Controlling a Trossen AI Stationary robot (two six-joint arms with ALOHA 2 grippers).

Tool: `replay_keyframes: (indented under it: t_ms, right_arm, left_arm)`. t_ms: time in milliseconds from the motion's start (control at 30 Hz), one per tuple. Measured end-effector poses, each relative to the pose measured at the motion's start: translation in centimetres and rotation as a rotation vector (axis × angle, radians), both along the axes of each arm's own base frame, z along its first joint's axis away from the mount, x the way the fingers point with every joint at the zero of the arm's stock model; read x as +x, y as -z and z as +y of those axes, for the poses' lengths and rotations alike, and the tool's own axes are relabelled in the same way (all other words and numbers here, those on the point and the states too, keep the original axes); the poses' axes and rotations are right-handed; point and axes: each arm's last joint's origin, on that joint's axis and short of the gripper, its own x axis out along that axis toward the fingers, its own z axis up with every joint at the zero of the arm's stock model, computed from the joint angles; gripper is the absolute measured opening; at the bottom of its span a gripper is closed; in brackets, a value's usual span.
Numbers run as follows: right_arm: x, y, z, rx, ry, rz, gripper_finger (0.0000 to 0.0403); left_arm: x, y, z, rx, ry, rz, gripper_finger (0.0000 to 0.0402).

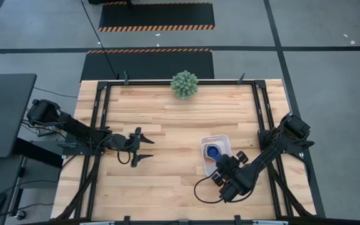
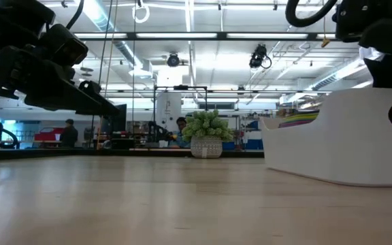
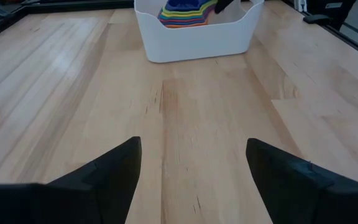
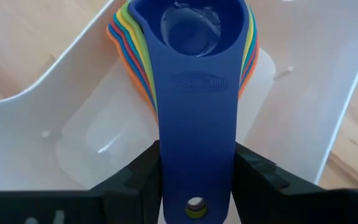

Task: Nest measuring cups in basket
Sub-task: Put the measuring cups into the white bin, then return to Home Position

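The white basket point(image 1: 224, 139) stands right of the table's centre. Inside it lies a nested stack of measuring cups point(image 4: 122, 38) with the dark blue cup point(image 4: 188, 28) on top; orange, red, yellow and green rims show beneath. My right gripper point(image 4: 197, 163) is over the basket's near end point(image 1: 220, 165), opening around the blue cup's handle. My left gripper point(image 1: 146, 149) is open, low over bare wood left of centre, pointing at the basket point(image 3: 197, 38) and touching nothing. My right gripper straddles the blue cup's flat handle point(image 4: 197, 134) near its free end, one finger point(image 4: 143, 171) by each long edge. The fingers lie along the handle and slant down from the table's near side. The cup's bowl sits in the stack inside the basket point(image 4: 30, 124).
A spiky green ball-shaped plant point(image 1: 184, 84) in a pot stands at the middle of the far edge, also in the low view point(image 2: 206, 133). A black frame rail point(image 1: 167, 82) runs round the tabletop. Bare wood lies between the two grippers.
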Motion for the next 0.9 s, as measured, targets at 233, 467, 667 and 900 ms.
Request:
replay_keyframes:
  t_ms: [233, 467, 667, 900]
  right_arm:
    - [-0.1, 0.0, 0.1, 0.033, 0.018, 0.02, 0.0192]
    - [-0.3, -0.8, -0.2, 0.03, 0.015, -0.007, 0.0212]
    - [-0.8, -2.9, -0.7, 0.049, -0.003, -0.056, 0.0225]
    - [-1.4, -5.9, -1.6, -0.002, -0.102, -0.164, 0.0228]
  left_arm:
    - [0.0, 0.0, 0.0, -0.002, -0.001, -0.002, 0.0295]
    - [0.0, -0.1, 0.0, -0.015, 0.008, -0.006, 0.0295]
    - [0.0, -0.1, -0.1, -0.037, 0.019, -0.006, 0.0295]
    - [0.1, -0.4, -0.1, -0.046, 0.018, -0.034, 0.0295]
